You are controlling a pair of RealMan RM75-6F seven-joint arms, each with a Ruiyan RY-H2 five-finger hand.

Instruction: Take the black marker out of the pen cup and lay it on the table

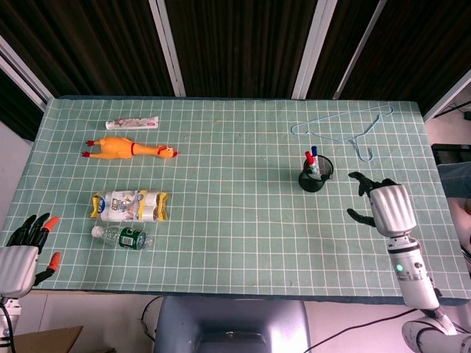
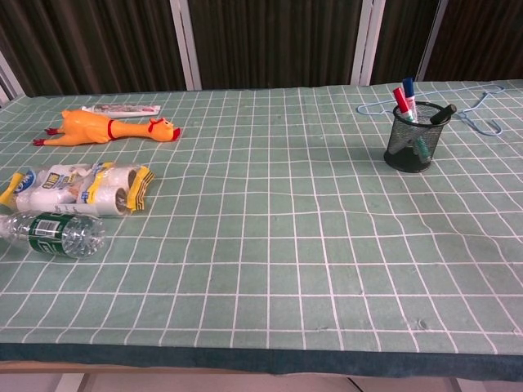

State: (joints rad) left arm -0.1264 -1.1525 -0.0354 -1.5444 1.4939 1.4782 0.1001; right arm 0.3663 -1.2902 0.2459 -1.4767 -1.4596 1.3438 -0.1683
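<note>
The left hand [image 1: 20, 254] hung at the near left corner of the table [image 1: 243, 213], its fingers [image 1: 38, 224] spread apart and holding nothing, the tips pointing up the table. Just beyond and to the right of those fingers lay a plastic water bottle [image 1: 122, 237] on its side, and past it a pack of rolls in yellow and white wrapping [image 1: 129, 205]. Farther still from the hand were a rubber chicken [image 1: 129, 148] and, behind it, a toothpaste tube [image 1: 132, 123], both lying flat near the far left of the table.

Across the table, the mesh pen cup [image 1: 316, 176] stood upright, with a red-capped marker [image 2: 400, 99] and a blue-capped marker [image 2: 409, 88] sticking up from it. The black marker [image 2: 442, 113] was in the cup as well, leaning against the rim on the side toward the right hand. A wire hanger [image 1: 346, 131] lay flat behind the cup.

The right hand [image 1: 384, 204] was over the table just to the right of the cup, not touching it. Its fingers [image 1: 362, 182] were open and loosely curved, the tips turned toward the cup, the thumb held apart below them, and nothing was between them. The chest view showed neither hand.
</note>
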